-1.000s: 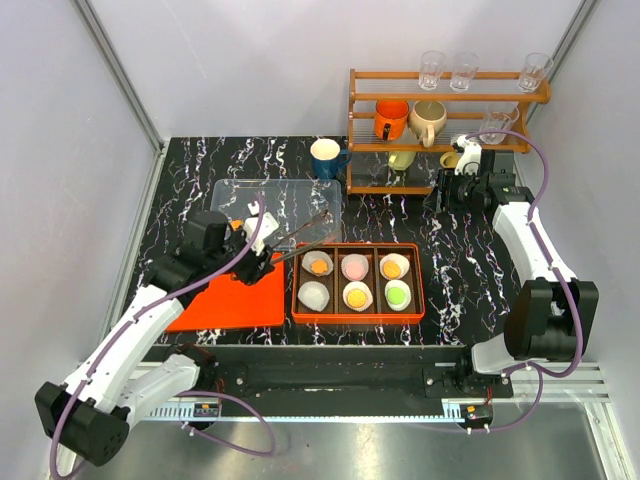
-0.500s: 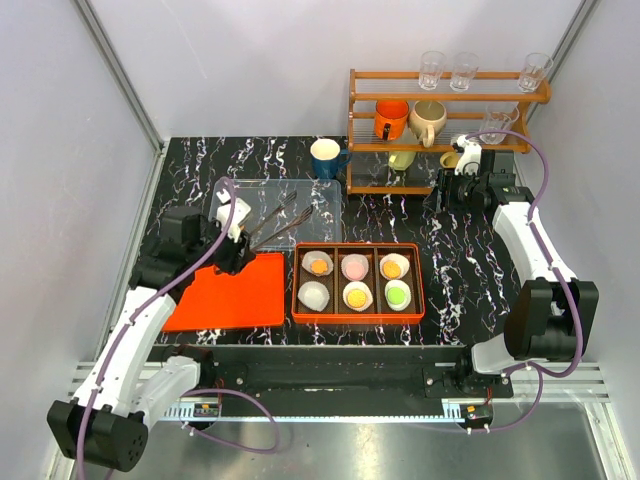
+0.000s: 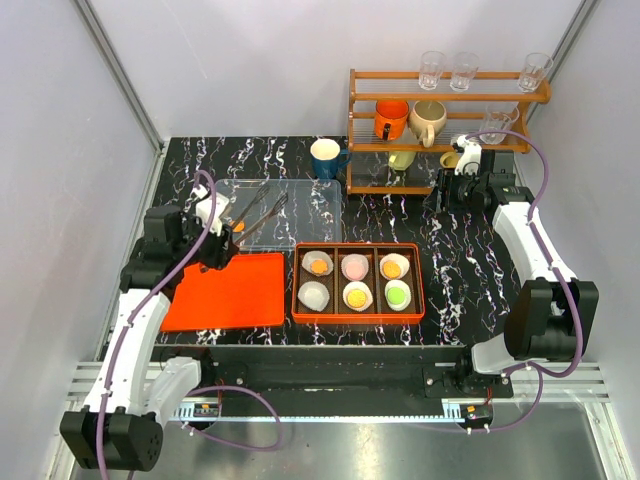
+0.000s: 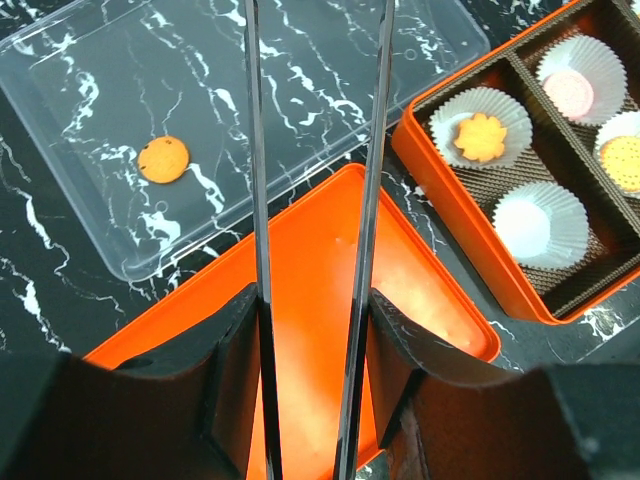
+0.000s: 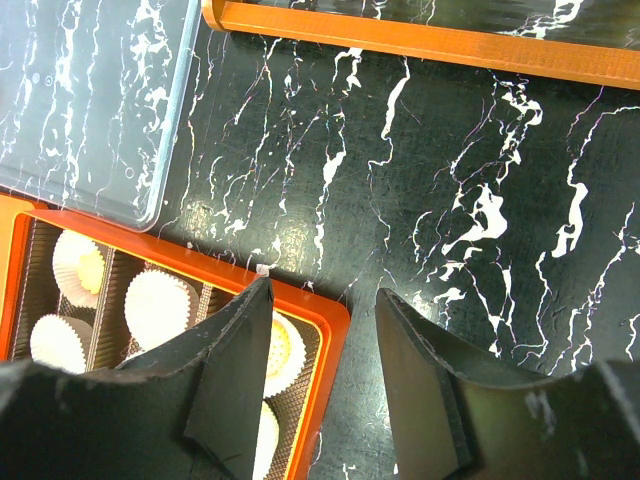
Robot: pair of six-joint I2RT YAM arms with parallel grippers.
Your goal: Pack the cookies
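Observation:
My left gripper (image 3: 226, 240) (image 4: 310, 300) is shut on a pair of long black tongs (image 3: 262, 212) (image 4: 256, 200). Their tips stand apart over the clear tray (image 3: 300, 195) (image 4: 90, 70), and nothing is between them. One orange cookie (image 4: 163, 158) (image 3: 238, 226) lies on that tray, left of the tongs. The orange box (image 3: 420, 290) (image 4: 440, 190) holds white liners with an orange cookie (image 4: 480, 138), a pink one (image 4: 570, 90), a green one (image 3: 398, 294) and others. The front-left liner (image 4: 540, 222) is empty. My right gripper (image 3: 447, 190) (image 5: 320, 290) is open and empty beside the rack.
An orange lid (image 3: 228, 292) lies flat left of the box, under my left wrist. A blue mug (image 3: 326, 158) stands behind the tray. The wooden rack (image 3: 440, 130) with mugs and glasses fills the back right. Walls close in both sides.
My left arm has drawn back to the left and away from the box. The tongs have swung left over the clear tray. The right arm is unmoved.

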